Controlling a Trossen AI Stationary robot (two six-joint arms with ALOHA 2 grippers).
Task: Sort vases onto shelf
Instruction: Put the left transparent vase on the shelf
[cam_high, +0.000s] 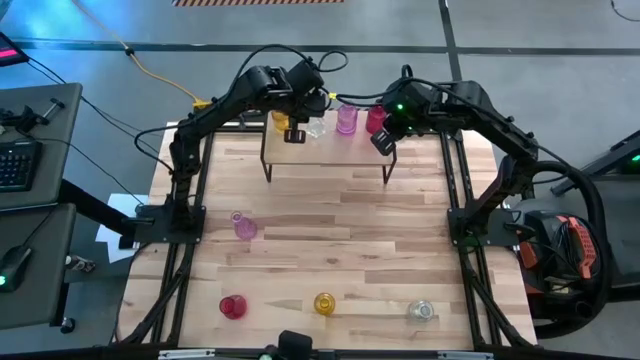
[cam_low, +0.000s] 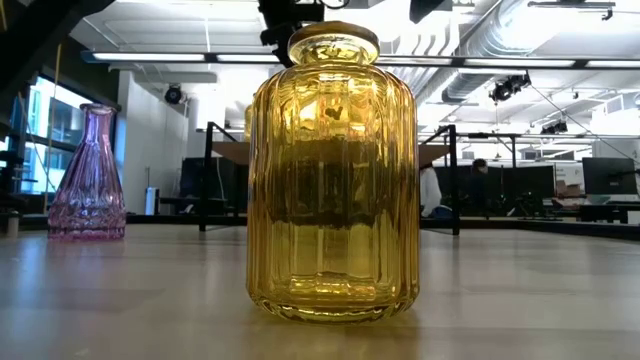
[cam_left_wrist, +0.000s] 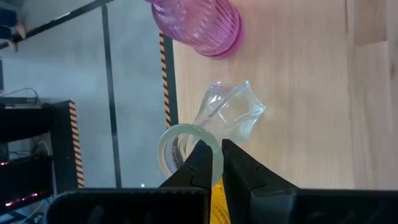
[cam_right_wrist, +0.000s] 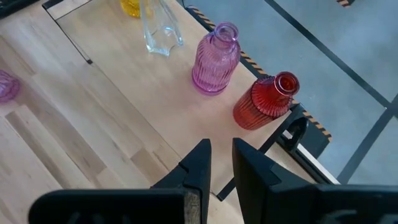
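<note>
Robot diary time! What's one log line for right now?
left gripper: at clear vase rim on shelf | right gripper: empty, over shelf | four vases on table

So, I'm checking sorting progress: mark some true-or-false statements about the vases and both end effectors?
1. Four vases stand on the shelf. True.
2. The shelf's red vase lies on its side. False: it stands upright beside the shelf's pink vase.
3. Four vases remain on the table. True.
4. The right end effector holds a pink vase. False: it holds nothing, above the shelf's end.
5. The left end effector is at the rim of the shelf's clear vase. True.
</note>
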